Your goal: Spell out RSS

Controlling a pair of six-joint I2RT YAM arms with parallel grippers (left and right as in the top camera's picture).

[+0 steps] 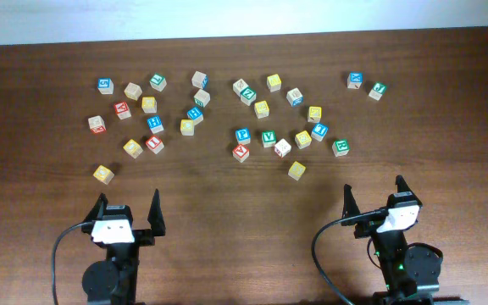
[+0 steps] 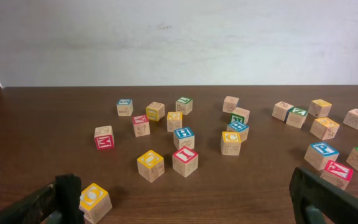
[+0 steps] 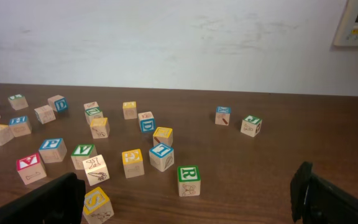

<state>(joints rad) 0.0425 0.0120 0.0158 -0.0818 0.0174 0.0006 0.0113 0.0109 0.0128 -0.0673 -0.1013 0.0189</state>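
The dark wooden surface (image 1: 227, 212) carries many letter cubes (image 1: 195, 113), all scattered well ahead of both arms. The left fingers (image 1: 154, 216) and the right fingers (image 1: 346, 202) are spread wide (nothing is between them). The green R cube (image 3: 189, 180) stands ahead of the right fingers, and a yellow S cube (image 3: 97, 204) is closer, near their left tip. Another yellow cube (image 2: 94, 200) sits just beside the left tip of the left fingers; I cannot read its letter.

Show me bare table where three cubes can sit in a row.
Bare: the table strip between left end effector and right end effector, bounded behind by the left yellow cube and right yellow cube. Crowded: the left cluster and right cluster farther back.
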